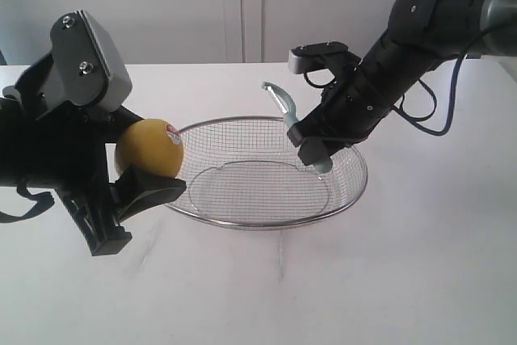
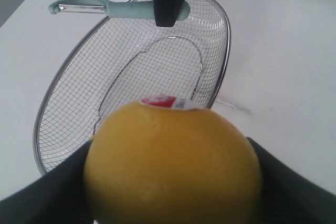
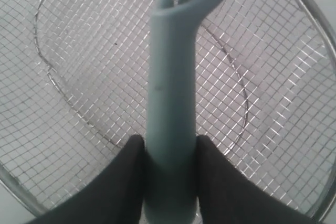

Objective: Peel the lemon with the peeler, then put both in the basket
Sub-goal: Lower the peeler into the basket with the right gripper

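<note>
White surface (image 1: 388, 280) carrying the basket (image 1: 266, 225). Just outside the basket's left rim, the left tool (image 1: 139, 163) clamps the lemon (image 1: 149, 145). Over the basket's far right part, the right tool (image 1: 311, 141) grips the peeler (image 1: 284, 107) by its handle. The peeler's long axis slants upward, with the blade end toward the lemon but well apart from it. Peeling probably requires closing this gap.

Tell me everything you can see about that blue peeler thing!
The peeler is pale teal-blue and looks like smooth plastic. It has a straight, rounded handle that forks into a curved loop head, with a thin shiny metal blade in the loop. The right pincer is shut on the middle of the handle, one finger on each side. It hangs tilted over the wire basket, head raised, handle end lower near the mesh, seemingly not touching it. No peel shows on it.
</note>
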You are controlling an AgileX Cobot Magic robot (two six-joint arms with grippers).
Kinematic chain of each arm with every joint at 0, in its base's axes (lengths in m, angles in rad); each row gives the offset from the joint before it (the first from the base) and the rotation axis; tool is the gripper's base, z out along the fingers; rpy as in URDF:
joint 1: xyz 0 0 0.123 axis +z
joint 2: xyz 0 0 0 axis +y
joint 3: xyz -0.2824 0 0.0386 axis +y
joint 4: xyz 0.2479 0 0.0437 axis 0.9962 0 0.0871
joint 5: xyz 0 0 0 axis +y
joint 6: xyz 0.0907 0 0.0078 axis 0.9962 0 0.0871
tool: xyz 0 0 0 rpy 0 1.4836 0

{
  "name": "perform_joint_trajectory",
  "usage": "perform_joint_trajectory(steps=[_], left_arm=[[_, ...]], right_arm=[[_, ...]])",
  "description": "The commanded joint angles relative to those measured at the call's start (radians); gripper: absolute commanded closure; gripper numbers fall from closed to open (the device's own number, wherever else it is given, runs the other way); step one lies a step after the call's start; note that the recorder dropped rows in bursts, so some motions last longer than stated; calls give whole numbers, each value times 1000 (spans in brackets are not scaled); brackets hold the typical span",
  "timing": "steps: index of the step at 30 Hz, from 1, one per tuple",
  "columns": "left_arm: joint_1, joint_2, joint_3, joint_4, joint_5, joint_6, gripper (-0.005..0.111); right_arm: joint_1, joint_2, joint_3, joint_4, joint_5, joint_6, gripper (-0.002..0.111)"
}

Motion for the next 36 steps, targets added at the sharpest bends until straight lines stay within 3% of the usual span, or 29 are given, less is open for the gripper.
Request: perform_joint_trajectory(steps=[1, 36], left_arm=[[-1, -5, 2, -23, 8, -8, 107], [-1, -5, 2, -23, 7, -8, 107]], right_arm=[[-5, 28, -2, 7, -34, -11, 108], [-5, 120, 22, 5, -4, -11, 108]])
